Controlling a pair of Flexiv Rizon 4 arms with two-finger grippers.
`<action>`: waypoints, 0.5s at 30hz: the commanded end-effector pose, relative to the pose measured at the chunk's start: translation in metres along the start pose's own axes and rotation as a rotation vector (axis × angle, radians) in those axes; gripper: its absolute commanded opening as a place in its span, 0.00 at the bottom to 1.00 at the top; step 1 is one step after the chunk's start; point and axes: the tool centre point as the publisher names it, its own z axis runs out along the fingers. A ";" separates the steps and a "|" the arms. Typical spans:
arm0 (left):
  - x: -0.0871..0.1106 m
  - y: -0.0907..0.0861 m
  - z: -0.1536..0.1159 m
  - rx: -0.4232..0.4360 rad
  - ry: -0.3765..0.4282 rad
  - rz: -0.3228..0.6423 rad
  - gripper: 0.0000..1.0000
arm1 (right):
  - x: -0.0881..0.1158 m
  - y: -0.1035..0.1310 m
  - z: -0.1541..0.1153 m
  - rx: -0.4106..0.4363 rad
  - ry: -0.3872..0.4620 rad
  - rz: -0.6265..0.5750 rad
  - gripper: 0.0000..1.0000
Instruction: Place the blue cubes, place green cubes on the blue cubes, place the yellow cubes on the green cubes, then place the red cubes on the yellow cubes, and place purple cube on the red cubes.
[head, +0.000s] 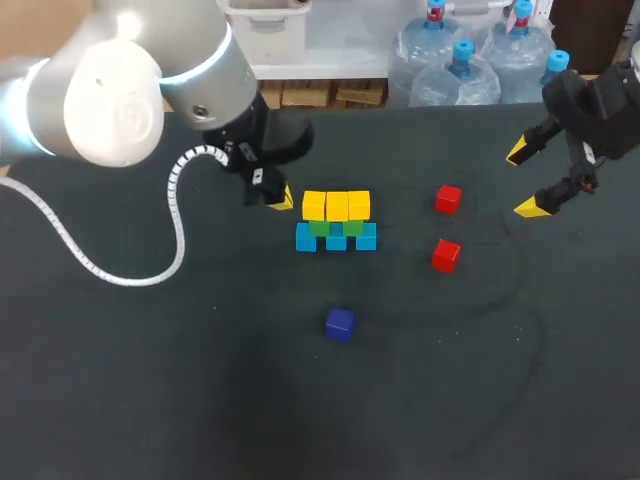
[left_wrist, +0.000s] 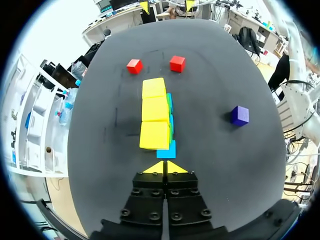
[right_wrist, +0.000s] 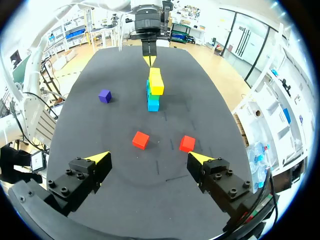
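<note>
Two grippers are in view over a dark table (head: 200, 400). The left gripper (left_wrist: 164, 167) is closed on nothing, with its yellow tips pressed together. It sits low, just beside one end of a small stack (head: 336, 222) of cubes. Whether the tips touch that end cannot be told.

The stack has three layers. At the bottom, three blue cubes (head: 336, 240) lie in a row on the table. Two green cubes (head: 319, 227) rest on them, and three yellow cubes (head: 337, 205) form the top row. In the left wrist view the stack's long axis runs straight ahead of the closed fingers, in line with them. In the head view it runs side to side near the middle of the table.

Two red cubes (head: 448, 199) lie on the table beyond the stack's far end. They are apart from it and from each other. One purple cube (head: 339, 323) sits alone on the table off to one side of the stack, toward the robot.

The right gripper (right_wrist: 150, 159) is wide open and holds nothing. It hangs above the table's right side, well apart from all the cubes, with the red cubes ahead of its fingers.
</note>
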 end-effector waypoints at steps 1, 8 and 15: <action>-0.001 0.006 0.006 0.013 -0.002 0.001 0.00 | 0.000 -0.001 0.001 -0.001 -0.002 -0.001 1.00; -0.003 0.008 0.009 0.021 0.000 -0.005 0.00 | 0.000 -0.001 0.001 -0.001 -0.002 -0.001 1.00; -0.009 0.010 0.012 0.027 -0.001 0.002 0.00 | 0.000 -0.001 0.001 -0.001 -0.002 -0.001 1.00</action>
